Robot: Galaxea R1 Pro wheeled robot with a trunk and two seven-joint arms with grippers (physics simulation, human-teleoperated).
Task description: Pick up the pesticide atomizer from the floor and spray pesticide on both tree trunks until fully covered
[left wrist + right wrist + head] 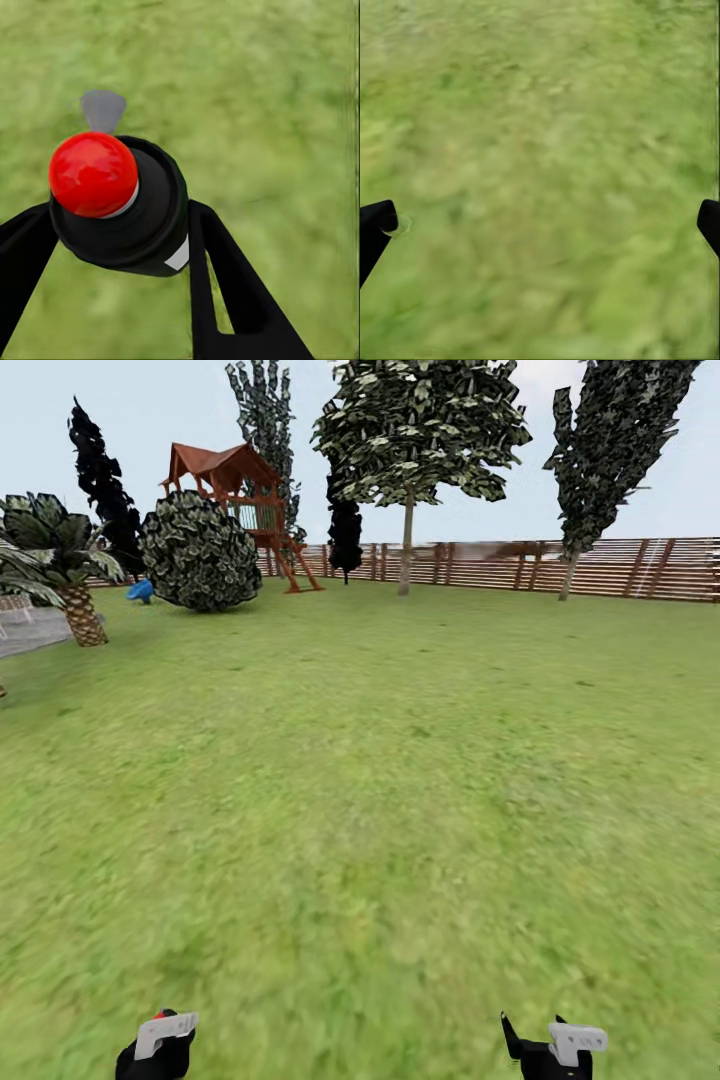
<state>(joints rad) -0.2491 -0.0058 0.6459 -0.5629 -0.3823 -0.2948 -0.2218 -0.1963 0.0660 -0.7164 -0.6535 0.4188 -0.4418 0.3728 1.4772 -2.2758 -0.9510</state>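
Wide open green lawn (380, 780) here, blurry grass running all the way back to a brown horizontal-slat wooden fence (520, 565). Down at the near edge of the head view, the left gripper (158, 1045) pokes in, and there's a speck of red at its tip. Over to the left wrist view, and here it is up close: the left gripper (120, 247) has its black fingers (225, 292) closed in on either side of a round black bottle with a glossy red ball cap (112, 199), the pesticide atomizer, held above the grass. A small grey nozzle piece (103, 111) sticks out past the red cap. What's inside the bottle I can't tell; its body is opaque.

The right gripper (550, 1045) sits at the near right edge of the head view. In the right wrist view, the right gripper (544, 221) is spread wide, one black fingertip (376, 221) at each side of the picture, nothing but grass between them.

Far across the lawn, by the fence, stand two tall trees with dark green jagged foliage: one (420, 430) with a thin pale trunk (407, 545) near the middle, another (610, 450) leaning at the right, its trunk (570, 575) meeting the grass just before the fence. Both are well apart from the robot. To the left there's a round dark bush (198, 552), a reddish-brown wooden play tower (240, 495) behind it, and a palm-like plant (60, 560) at the edge.
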